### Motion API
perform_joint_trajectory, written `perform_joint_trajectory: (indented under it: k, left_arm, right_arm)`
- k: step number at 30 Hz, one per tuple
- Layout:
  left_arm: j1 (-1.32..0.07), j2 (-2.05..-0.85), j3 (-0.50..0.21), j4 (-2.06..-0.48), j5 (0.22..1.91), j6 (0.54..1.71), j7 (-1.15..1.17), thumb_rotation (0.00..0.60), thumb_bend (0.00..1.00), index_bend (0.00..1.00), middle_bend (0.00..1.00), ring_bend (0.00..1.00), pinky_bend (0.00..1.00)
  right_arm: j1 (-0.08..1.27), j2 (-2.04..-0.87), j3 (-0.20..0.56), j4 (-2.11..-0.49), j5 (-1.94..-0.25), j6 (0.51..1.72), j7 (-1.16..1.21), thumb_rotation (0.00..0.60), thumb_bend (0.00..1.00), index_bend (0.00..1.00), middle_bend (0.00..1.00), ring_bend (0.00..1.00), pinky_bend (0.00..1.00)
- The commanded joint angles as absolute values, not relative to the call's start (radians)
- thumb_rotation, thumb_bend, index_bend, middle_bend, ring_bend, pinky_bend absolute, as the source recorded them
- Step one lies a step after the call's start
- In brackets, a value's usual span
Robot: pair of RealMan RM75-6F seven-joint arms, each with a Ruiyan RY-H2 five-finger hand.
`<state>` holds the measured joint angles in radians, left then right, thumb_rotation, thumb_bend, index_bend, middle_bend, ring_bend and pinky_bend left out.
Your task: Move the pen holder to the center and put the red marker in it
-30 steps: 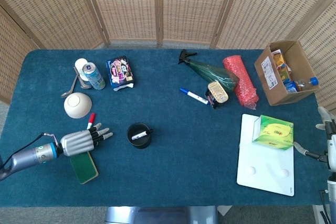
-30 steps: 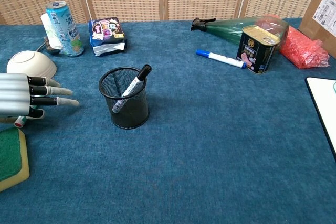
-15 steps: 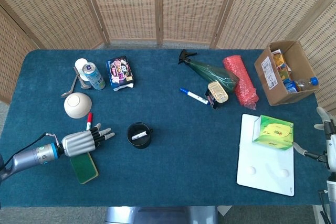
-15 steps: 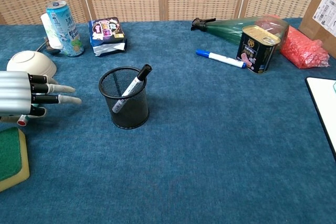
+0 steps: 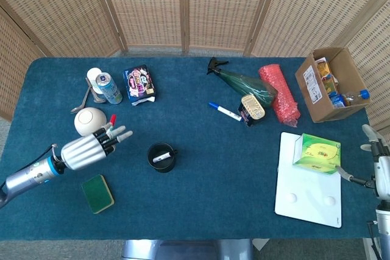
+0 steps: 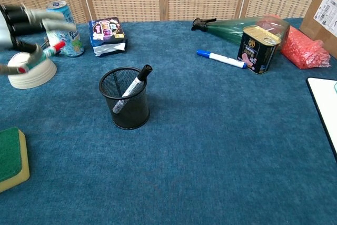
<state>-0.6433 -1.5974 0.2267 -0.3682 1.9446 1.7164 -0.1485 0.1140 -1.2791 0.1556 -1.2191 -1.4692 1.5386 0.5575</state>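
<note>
The red marker (image 6: 43,55) is pinched in the left hand (image 5: 91,147), lifted clear of the table, with the other fingers stretched toward the mesh pen holder (image 5: 161,157). That holder is parked just right of the hand and a black marker (image 6: 131,88) is leaned inside it. A white bowl (image 6: 30,73) is seen right behind the hand, a green sponge (image 5: 98,193) below it. The right hand (image 5: 376,168) is kept at the table's far right edge; its fingers are spread wide open.

Three markers are showing: one red marker (image 5: 111,120), one black marker (image 6: 131,87) and one blue marker (image 5: 225,111). One pen holder (image 6: 125,98), one bowl (image 5: 89,118), two cans and one sponge (image 5: 98,193) are lying on the table.
</note>
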Motion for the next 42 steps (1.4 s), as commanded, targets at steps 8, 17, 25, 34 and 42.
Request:
perform_joint_trajectory:
  k: [8, 17, 25, 34, 42]
  left_arm:
    - [-0.657, -1.538, 0.175, -0.511, 1.900, 1.802, -0.199, 0.600, 0.47, 0.70, 0.07, 0.06, 0.29]
    - [-0.652, -1.474, 0.142, -0.783, 1.858, 1.801, -0.293, 0.600, 0.47, 0.70, 0.07, 0.07, 0.30]
    - [-0.635, -1.396, 0.134, -1.107, 1.817, 1.739, -0.359, 0.600, 0.47, 0.70, 0.07, 0.07, 0.29]
    - [-0.611, -1.309, 0.142, -1.374, 1.745, 1.630, -0.507, 0.600, 0.47, 0.70, 0.06, 0.05, 0.27]
    - [-0.604, -1.219, 0.148, -1.587, 1.648, 1.482, -0.732, 0.600, 0.48, 0.69, 0.05, 0.02, 0.25]
  right_arm:
    - [0.116, -1.281, 0.153, -1.221, -1.474, 1.535, 0.546, 0.600, 0.00, 0.02, 0.10, 0.11, 0.35]
    - [0.119, -1.285, 0.148, -1.224, -1.480, 1.531, 0.529, 0.600, 0.00, 0.02, 0.10, 0.11, 0.35]
    - [0.122, -1.289, 0.143, -1.228, -1.487, 1.528, 0.513, 0.600, 0.00, 0.02, 0.10, 0.11, 0.35]
    - [0.125, -1.293, 0.139, -1.229, -1.489, 1.523, 0.497, 0.600, 0.00, 0.02, 0.10, 0.11, 0.35]
    - [0.124, -1.294, 0.132, -1.233, -1.498, 1.526, 0.489, 0.600, 0.00, 0.02, 0.10, 0.11, 0.35]
